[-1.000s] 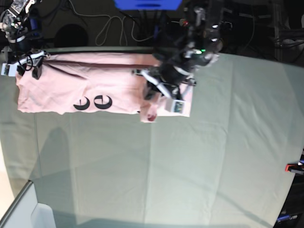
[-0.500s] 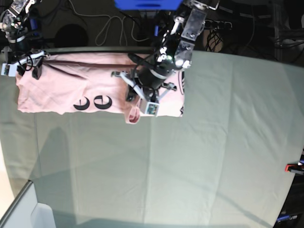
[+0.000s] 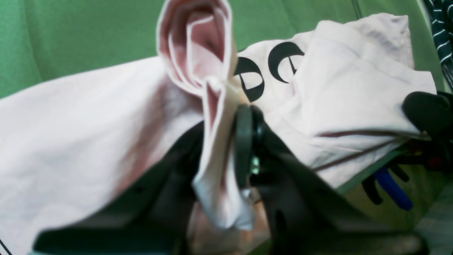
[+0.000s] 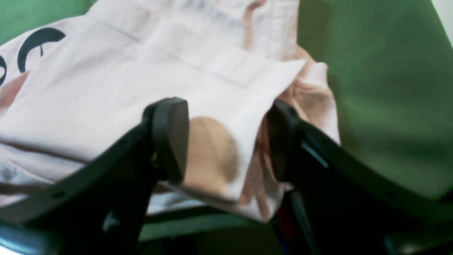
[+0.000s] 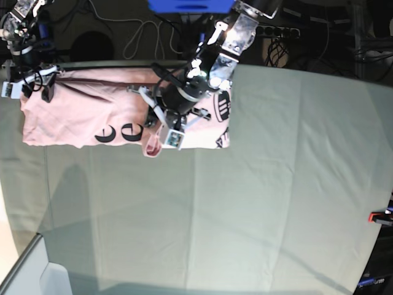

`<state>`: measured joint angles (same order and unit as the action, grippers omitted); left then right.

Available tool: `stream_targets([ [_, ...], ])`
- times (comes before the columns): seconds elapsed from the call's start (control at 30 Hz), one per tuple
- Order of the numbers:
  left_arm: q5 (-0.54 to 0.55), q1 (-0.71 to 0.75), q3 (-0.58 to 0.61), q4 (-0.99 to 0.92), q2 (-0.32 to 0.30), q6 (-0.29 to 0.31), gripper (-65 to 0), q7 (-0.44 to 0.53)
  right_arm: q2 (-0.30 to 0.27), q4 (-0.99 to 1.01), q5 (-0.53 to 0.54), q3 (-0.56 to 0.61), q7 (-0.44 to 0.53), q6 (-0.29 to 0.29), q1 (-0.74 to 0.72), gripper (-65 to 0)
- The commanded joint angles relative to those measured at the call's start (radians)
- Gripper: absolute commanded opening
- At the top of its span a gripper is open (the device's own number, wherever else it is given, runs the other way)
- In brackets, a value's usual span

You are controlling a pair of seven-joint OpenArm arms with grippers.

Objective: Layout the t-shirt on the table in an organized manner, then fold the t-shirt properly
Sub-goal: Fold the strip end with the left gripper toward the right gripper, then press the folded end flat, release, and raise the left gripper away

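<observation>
Nearest the base camera, the wide table (image 5: pixel 245 215) is lying bare, its grey-green cover creased. Beyond that, we are looking at the pink t-shirt (image 5: pixel 80 117) stretched in a long band along the far edge, black lettering showing on its front. Over its middle the left gripper (image 5: pixel 161 130) is pinching a bunched fold of the shirt; in the left wrist view the jaws are pressed together on a loop of fabric that is standing up above the rest of the garment. At the far corner the right gripper (image 4: pixel 226 141) is sitting over the shirt's end with its jaws spread apart, a folded corner lying between them and ungripped as far as we can tell. We are judging the task as partway through: the shirt is already doubled lengthwise, and one end is being carried across the other. Setting that fold down flat and squaring the edges is what is left.
</observation>
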<state>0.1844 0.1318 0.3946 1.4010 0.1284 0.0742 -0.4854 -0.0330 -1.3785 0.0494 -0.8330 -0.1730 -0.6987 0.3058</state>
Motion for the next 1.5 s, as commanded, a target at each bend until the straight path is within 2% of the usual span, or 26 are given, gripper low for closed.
stream_targets([
  [0.0, 0.008, -0.021, 0.005, 0.018, 0.014, 0.008, -64.9, 0.023, -0.011, -0.014, 0.014, -0.004, 0.023, 0.001, 0.002, -29.4],
  [0.1, 0.008, -0.022, 0.005, 0.018, 0.017, 0.008, -61.7, 0.007, -0.011, -0.014, 0.014, -0.004, 0.023, 0.001, 0.002, -29.4],
  [0.2, 0.008, -0.025, 0.004, 0.018, 0.023, 0.008, -48.3, -0.052, -0.011, -0.015, 0.014, -0.004, 0.023, 0.001, 0.003, -29.4],
  [0.3, 0.008, -0.025, 0.004, 0.018, 0.023, 0.011, -34.8, -0.043, -0.011, -0.017, 0.014, -0.004, 0.023, 0.001, 0.003, -29.4],
  [0.37, 0.008, -0.025, 0.008, 0.021, 0.023, 0.012, -32.3, -0.040, -0.011, -0.019, 0.014, -0.004, 0.023, 0.001, 0.003, -29.4],
  [0.5, 0.008, -0.017, 0.037, 0.061, 0.012, 0.009, -32.4, -0.039, -0.011, -0.019, 0.014, -0.004, 0.023, 0.001, 0.002, -29.4],
  [0.67, 0.008, 0.025, -0.035, 0.183, -0.028, 0.008, -33.2, -0.039, -0.012, -0.020, 0.014, -0.004, 0.023, 0.001, 0.002, -29.4],
  [0.73, 0.008, 0.035, -0.075, 0.211, -0.031, 0.008, -37.9, -0.039, -0.012, -0.020, 0.014, -0.004, 0.023, 0.001, 0.002, -29.4],
  [0.87, 0.008, 0.033, -0.164, 0.183, -0.029, 0.008, -55.4, -0.040, -0.011, -0.020, 0.014, -0.004, 0.023, 0.001, 0.000, -29.4],
  [0.93, 0.008, 0.030, -0.165, 0.148, -0.029, 0.008, -64.8, -0.048, -0.011, -0.017, 0.014, -0.004, 0.023, 0.001, 0.000, -29.4],
  [1.03, 0.008, 0.029, -0.161, 0.090, -0.022, 0.014, -63.9, -0.048, -0.011, -0.014, 0.014, -0.004, 0.023, 0.001, -0.013, -29.4],
  [1.3, 0.008, -0.074, 0.182, -0.064, -0.063, 0.016, -64.9, -0.039, -0.015, -0.014, 0.014, -0.004, 0.023, 0.001, -0.013, -29.4],
  [1.47, 0.010, -0.083, 0.252, 0.022, -0.060, 0.017, -64.9, -0.023, -0.015, -0.014, 0.014, -0.004, 0.023, 0.001, -0.013, -29.4],
])
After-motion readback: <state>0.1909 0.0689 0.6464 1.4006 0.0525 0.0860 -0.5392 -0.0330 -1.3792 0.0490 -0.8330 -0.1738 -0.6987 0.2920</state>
